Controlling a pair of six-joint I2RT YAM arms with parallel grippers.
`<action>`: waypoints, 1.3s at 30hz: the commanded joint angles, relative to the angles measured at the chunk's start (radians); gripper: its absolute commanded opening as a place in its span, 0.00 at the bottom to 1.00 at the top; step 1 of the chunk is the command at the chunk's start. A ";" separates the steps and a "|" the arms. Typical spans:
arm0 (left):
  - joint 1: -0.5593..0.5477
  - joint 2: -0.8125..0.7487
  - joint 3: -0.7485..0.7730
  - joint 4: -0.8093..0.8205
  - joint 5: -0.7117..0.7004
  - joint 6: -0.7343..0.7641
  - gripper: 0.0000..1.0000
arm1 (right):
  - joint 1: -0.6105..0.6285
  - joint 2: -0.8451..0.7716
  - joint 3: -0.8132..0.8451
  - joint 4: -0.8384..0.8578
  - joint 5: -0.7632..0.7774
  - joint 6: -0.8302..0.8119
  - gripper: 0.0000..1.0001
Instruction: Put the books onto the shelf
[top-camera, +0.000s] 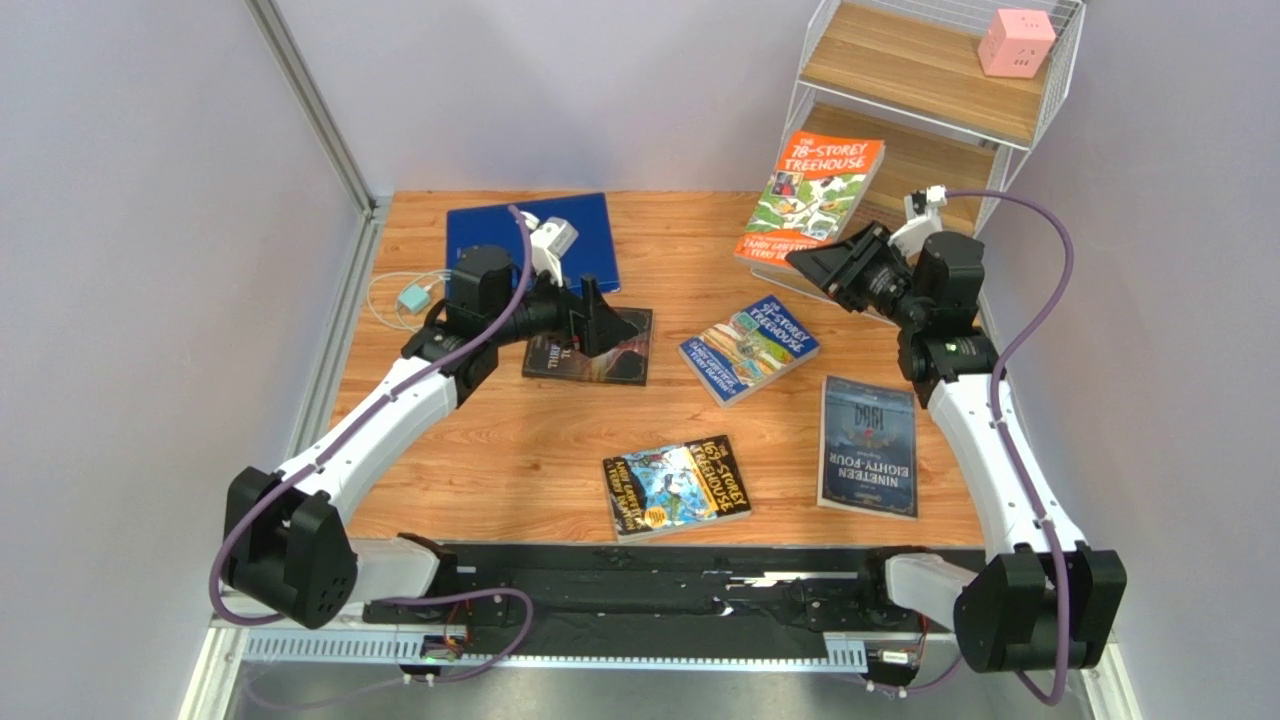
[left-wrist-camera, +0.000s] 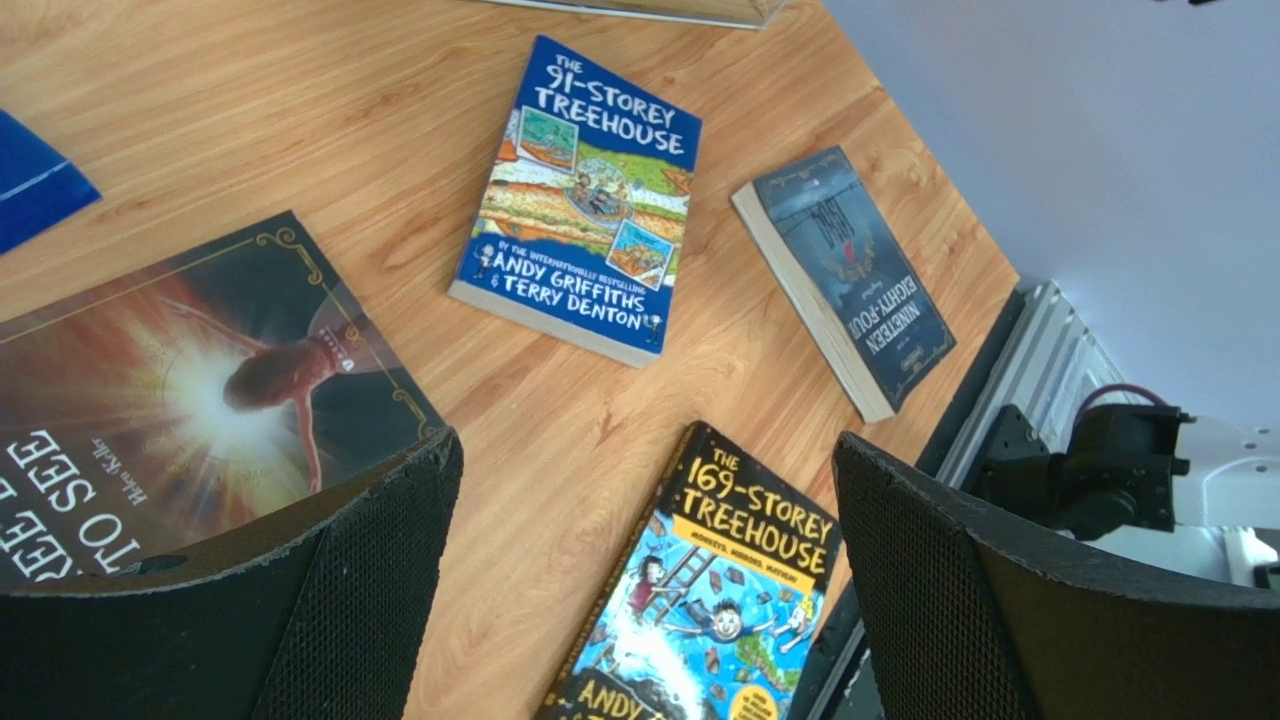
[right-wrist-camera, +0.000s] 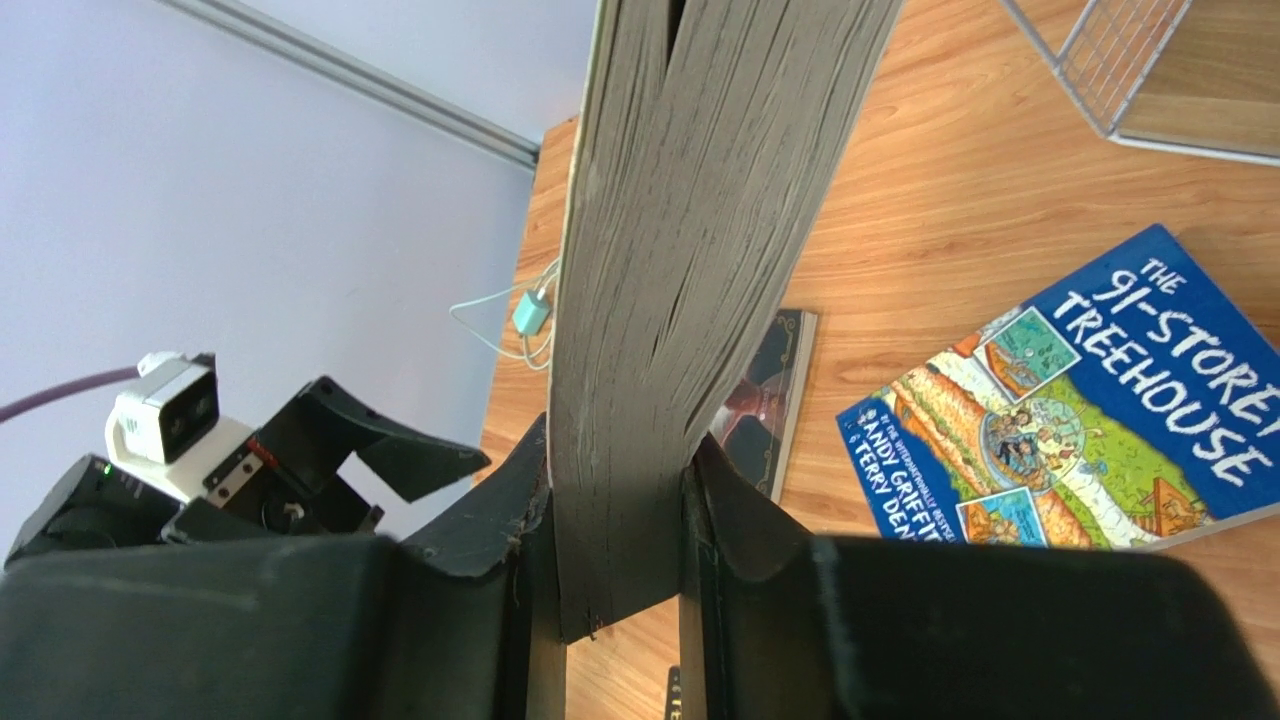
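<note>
Your right gripper (right-wrist-camera: 616, 510) has its jaws drawn in narrow on the orange Treehouse book (top-camera: 812, 192). In the right wrist view both fingers pinch the grey page edge, and the pages fan out above the grip. From the top camera that book is up off the table (top-camera: 511, 435), tilted with its cover toward the camera. It sits at about 1 o'clock on the board, right in front of the shelf (top-camera: 902, 68). You cannot tell from these views whether it touches the wire frame.

Your left gripper (left-wrist-camera: 646, 443) is spread wide and holds nothing. It hovers over the right end of the Three Days to See book (top-camera: 564, 360), which lies flat at about 10 o'clock.

The other three books lie flat and apart from one another:
- The 91-Storey Treehouse (top-camera: 748, 348) is near the centre.
- The 169-Storey Treehouse (top-camera: 676, 485) is at 6 o'clock.
- Nineteen Eighty-Four (top-camera: 869, 446) is at 4 o'clock.

A blue binder (top-camera: 496, 233) lies at 11 o'clock, just behind the left wrist, with a teal plug (top-camera: 413, 299) at 9 o'clock beside it. A pink cube (top-camera: 1016, 42) sits on the shelf's top board.
</note>
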 joint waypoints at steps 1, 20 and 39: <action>-0.001 -0.037 -0.006 0.023 0.001 0.031 0.96 | -0.014 0.002 0.082 0.161 0.022 0.015 0.00; -0.001 -0.140 -0.092 -0.001 -0.016 0.039 0.96 | -0.068 0.238 0.326 0.049 0.099 -0.018 0.02; -0.001 -0.201 -0.213 0.043 -0.008 -0.012 0.95 | -0.112 0.520 0.616 -0.108 -0.016 -0.052 0.37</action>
